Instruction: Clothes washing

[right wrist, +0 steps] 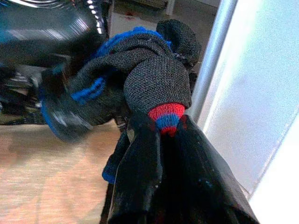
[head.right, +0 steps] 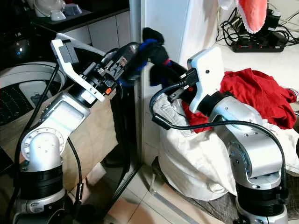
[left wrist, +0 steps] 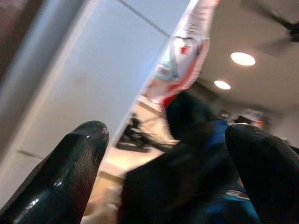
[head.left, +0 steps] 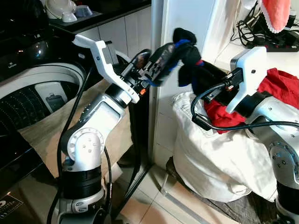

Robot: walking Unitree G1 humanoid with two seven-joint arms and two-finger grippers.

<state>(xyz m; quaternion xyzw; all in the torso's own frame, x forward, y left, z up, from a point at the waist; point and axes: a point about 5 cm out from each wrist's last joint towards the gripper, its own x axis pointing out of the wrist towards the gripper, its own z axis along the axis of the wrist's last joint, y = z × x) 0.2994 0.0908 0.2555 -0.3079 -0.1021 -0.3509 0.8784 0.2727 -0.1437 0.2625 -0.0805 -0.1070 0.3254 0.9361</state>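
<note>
1. The robot stands between a top-loading washing machine (head.left: 32, 93) on its left and a white laundry bag (head.left: 210, 158) on its right, with a tan cloth (head.left: 44, 128) draped over the washer's near rim.
2. Both grippers meet in mid-air above the gap, on one dark knitted garment with blue and red trim (right wrist: 145, 79), which looks like a sock or a bundle of socks.
3. The right gripper (right wrist: 161, 135) has its two black fingers pressed together on the garment's red-and-blue end, so it holds the piece firmly.
4. The left gripper (left wrist: 163, 177) has its fingers spread apart on either side of the garment; the dark cloth sits between them but they are not yet closed on it.
5. This looks like a hand-over from right arm to left, since the left arm is the one nearer the drum.
6. As for progress, the washer's dark drum is open, but whether any clothes lie inside cannot be told.
7. Much is left: red clothing (head.right: 254, 95) is heaped on the bag's top, the bag bulges full, and the garment in hand has not reached the drum.
</note>
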